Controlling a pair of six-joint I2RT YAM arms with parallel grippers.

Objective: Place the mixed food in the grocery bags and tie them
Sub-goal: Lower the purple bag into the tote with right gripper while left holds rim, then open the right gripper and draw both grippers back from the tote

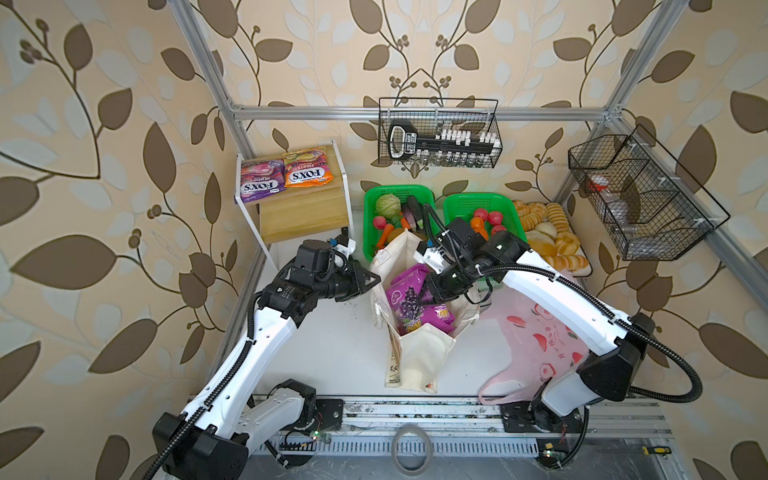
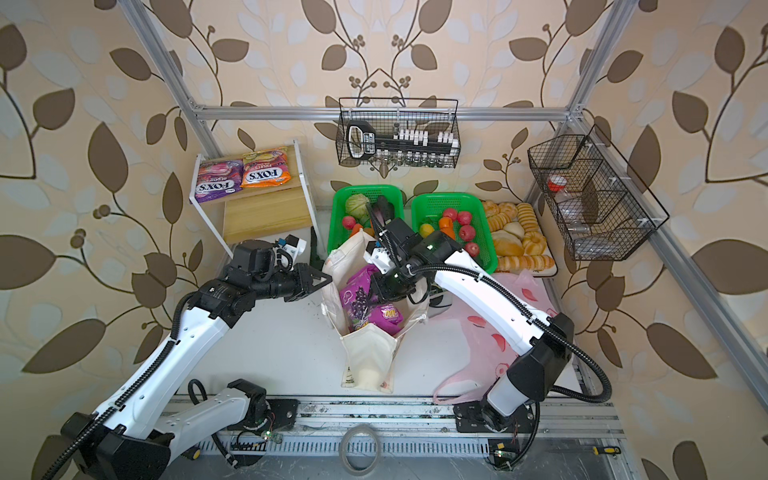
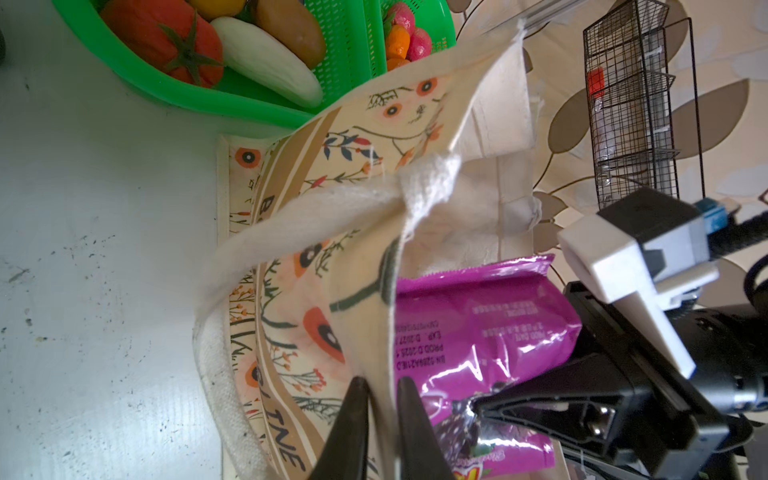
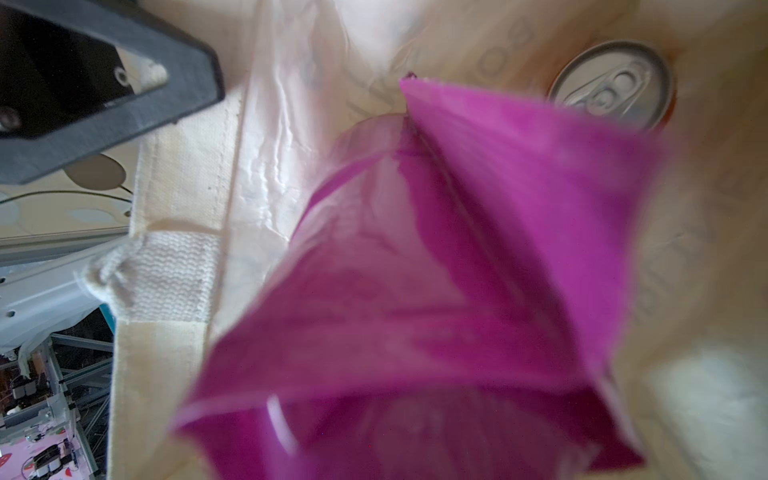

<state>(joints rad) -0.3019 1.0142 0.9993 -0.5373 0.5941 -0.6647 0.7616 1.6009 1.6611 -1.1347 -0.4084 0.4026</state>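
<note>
Inside the tote (image 1: 419,353), which stands on the surface (image 1: 332,353), the packet (image 1: 405,299) sticks up beside the can (image 4: 611,83), gripped by the right fingers (image 3: 540,409). The left fingers (image 3: 351,424) clamp the tote's rim. The pink bag (image 1: 536,332) lies flat just beside.

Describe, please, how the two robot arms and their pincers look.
The left arm and right arm have glossy white shell links joined by black joint housings. A black corrugated hose runs along each. The left pincer and right pincer have matte black, triangular fingers tapering to points. A white camera mount sits at each wrist.
</note>
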